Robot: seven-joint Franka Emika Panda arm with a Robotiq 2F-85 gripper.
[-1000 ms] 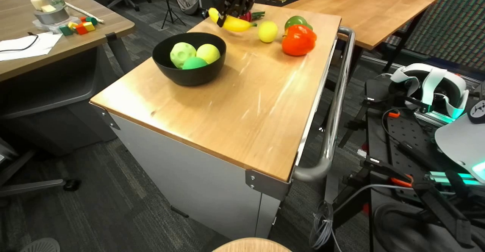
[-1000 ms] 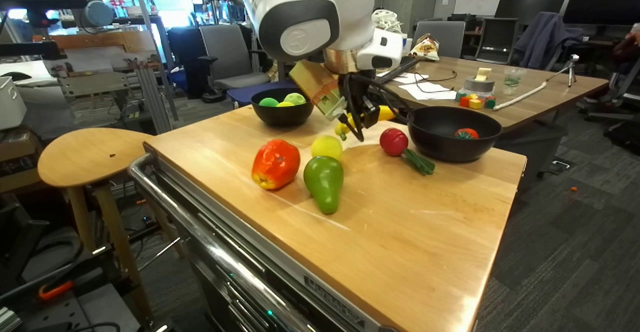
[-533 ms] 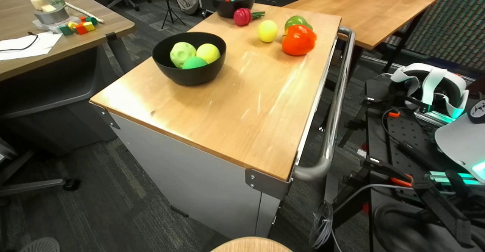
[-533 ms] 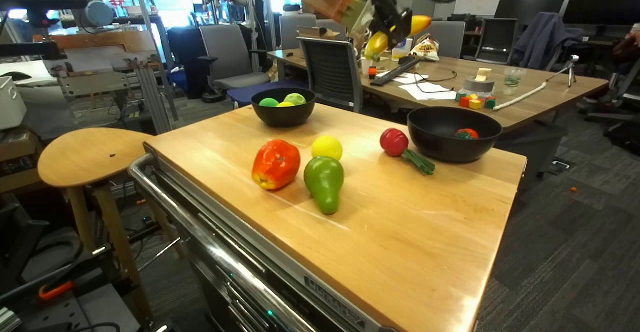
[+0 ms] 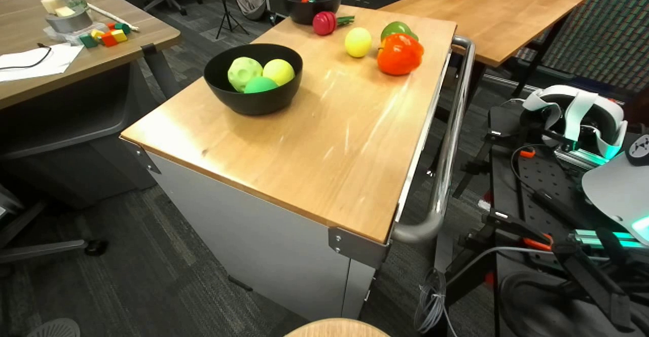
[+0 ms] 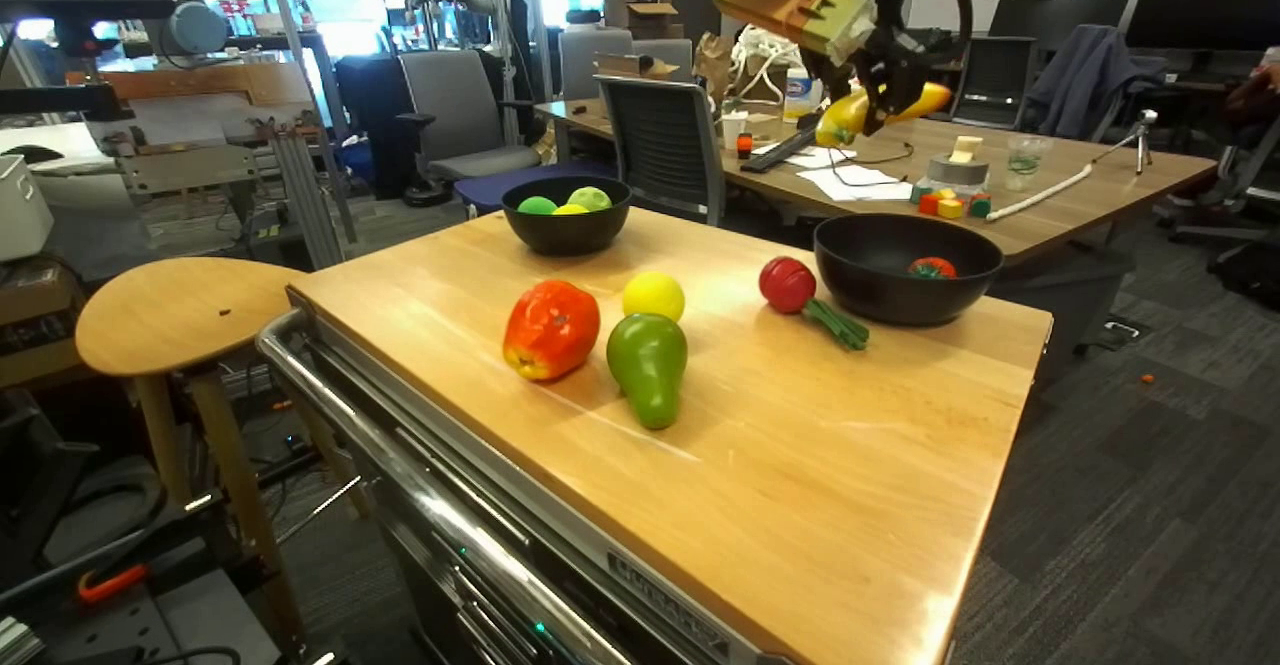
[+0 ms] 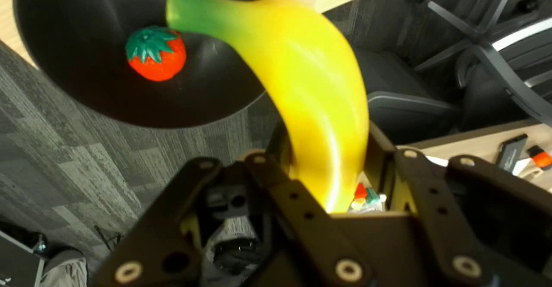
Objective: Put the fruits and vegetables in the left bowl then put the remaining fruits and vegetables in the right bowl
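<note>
three balls are in one bowl, a tomato in the other bowl, half-spread jaws pinch the banana in the air nearby, and the red fruit, green fruit, yellow ball and radish wait on the table.

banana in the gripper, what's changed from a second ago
The banana has risen from near the tabletop and moved rightward in an exterior view, toward the black bowl with the small red fruit. The gripper has stayed closed on it; nothing was let go. The other bowl, the green pear-shaped fruit, red-orange fruit, yellow fruit and radish stayed put.
</note>
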